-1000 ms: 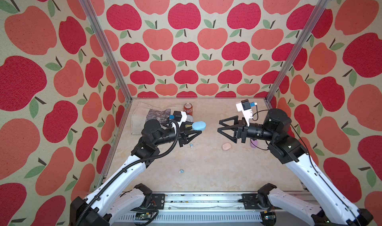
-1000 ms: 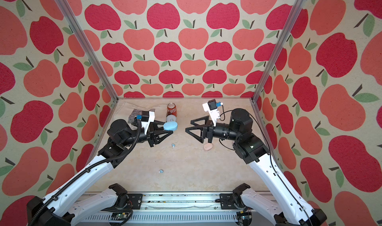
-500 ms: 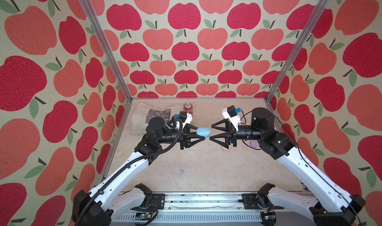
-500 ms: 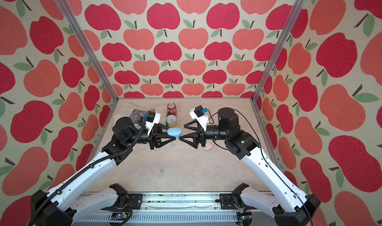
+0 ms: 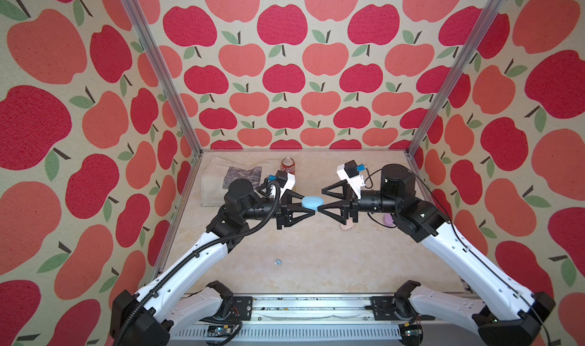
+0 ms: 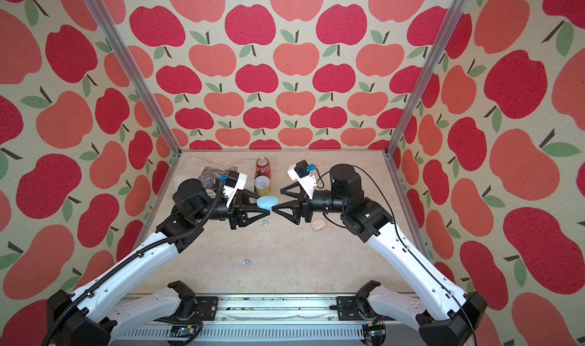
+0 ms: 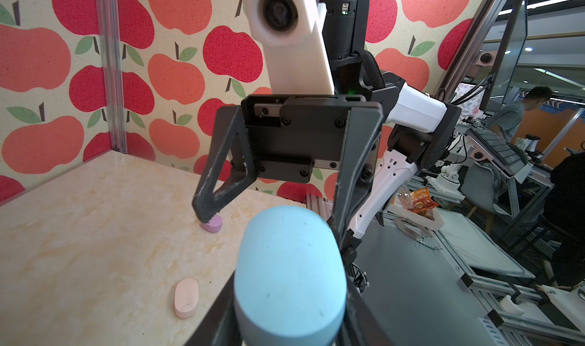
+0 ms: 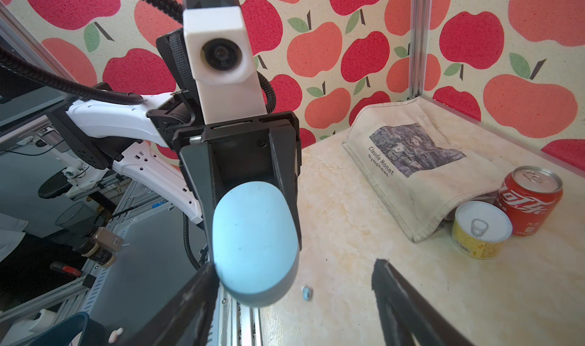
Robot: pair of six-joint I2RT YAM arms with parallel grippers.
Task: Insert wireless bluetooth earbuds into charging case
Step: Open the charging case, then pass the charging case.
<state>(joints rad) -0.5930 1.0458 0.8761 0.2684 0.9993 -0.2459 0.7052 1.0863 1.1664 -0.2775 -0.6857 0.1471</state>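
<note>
Clamping the light-blue oval plastic case [image 5: 312,202], left gripper [image 5: 309,205] offers it; right gripper [image 5: 320,201], jaws spread, probably opens the lid next.

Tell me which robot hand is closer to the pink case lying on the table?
Right. The right hand hangs open with the pink case on the table under its base. The left hand, gripping the blue case, is farther away on the other side.

White arm links [image 5: 196,262] meet black joints [image 5: 240,190], with triangular black fingers [image 7: 213,164], white camera housings [image 5: 351,178] and ribbed black cable [image 8: 104,94].
</note>
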